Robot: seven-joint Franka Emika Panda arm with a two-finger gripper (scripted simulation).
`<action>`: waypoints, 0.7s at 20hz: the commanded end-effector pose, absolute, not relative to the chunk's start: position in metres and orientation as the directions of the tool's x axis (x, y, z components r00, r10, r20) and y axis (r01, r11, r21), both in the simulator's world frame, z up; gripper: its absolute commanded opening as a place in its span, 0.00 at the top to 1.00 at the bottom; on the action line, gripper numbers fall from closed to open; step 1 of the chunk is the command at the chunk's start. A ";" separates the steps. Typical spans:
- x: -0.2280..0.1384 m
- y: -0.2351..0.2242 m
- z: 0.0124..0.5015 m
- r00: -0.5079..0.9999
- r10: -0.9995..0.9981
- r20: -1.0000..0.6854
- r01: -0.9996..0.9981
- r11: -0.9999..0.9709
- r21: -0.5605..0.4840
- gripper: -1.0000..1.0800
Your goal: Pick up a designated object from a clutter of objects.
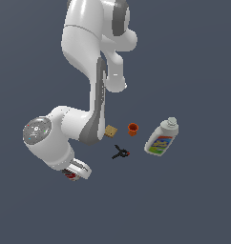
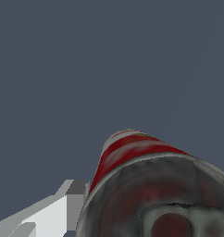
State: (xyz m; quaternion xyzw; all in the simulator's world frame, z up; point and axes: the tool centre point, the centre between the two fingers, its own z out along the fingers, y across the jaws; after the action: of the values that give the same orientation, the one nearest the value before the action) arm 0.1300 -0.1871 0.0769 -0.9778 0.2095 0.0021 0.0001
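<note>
My gripper (image 1: 73,174) sits low at the end of my arm (image 1: 84,71), toward the exterior view's left and nearer the camera than the loose items. In that view a patch of red and white shows right at the hand, but the fingers themselves are too small to read. The wrist view fills in more: the can (image 2: 146,185) lies huge and close to the lens, its red and white label running away from me and its dark grey metal end facing the camera. One pale finger (image 2: 63,210) stands right beside the can's wall, seemingly touching it. The other finger is out of sight, so I cannot tell whether my hand is spread or pinching the can.

The rest lies on the plain grey floor (image 1: 198,205), apart from my hand. The cracker (image 1: 110,131) rests just beside my forearm. The orange cup (image 1: 132,128) stands near it, toward the exterior view's right. The black clamp (image 1: 120,153) with its red tip lies nearer the camera, between the cracker and the cup. The white bottle (image 1: 162,138) stands upright farthest to the exterior view's right, cap pointing up.
</note>
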 end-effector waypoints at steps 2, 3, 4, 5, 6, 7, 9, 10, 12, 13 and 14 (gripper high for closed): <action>0.128 -0.187 0.084 0.912 -0.410 -0.001 -0.410 -0.912 0.000 1.00; 0.126 -0.188 0.086 0.912 -0.410 -0.001 -0.410 -0.912 0.000 1.00; 0.124 -0.188 0.089 0.912 -0.410 -0.001 -0.410 -0.912 0.000 1.00; 0.122 -0.188 0.092 0.912 -0.410 -0.001 -0.410 -0.912 0.000 1.00; 0.120 -0.188 0.096 0.912 -0.410 -0.001 -0.410 -0.912 0.000 1.00; 0.118 -0.188 0.100 0.912 -0.410 -0.001 -0.410 -0.912 -0.001 1.00; 0.112 -0.189 0.109 0.912 -0.410 -0.001 -0.410 -0.912 -0.001 1.00; 0.108 -0.189 0.114 0.912 -0.410 -0.001 -0.410 -0.912 -0.001 1.00; 0.101 -0.189 0.126 0.912 -0.410 -0.001 -0.410 -0.912 -0.001 1.00; 0.097 -0.189 0.133 0.912 -0.410 -0.001 -0.410 -0.912 -0.001 1.00; 0.092 -0.190 0.140 0.912 -0.410 -0.001 -0.410 -0.912 -0.001 1.00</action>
State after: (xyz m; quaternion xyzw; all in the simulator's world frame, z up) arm 0.0975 -0.1889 0.1274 -0.9778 0.2094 0.0033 0.0006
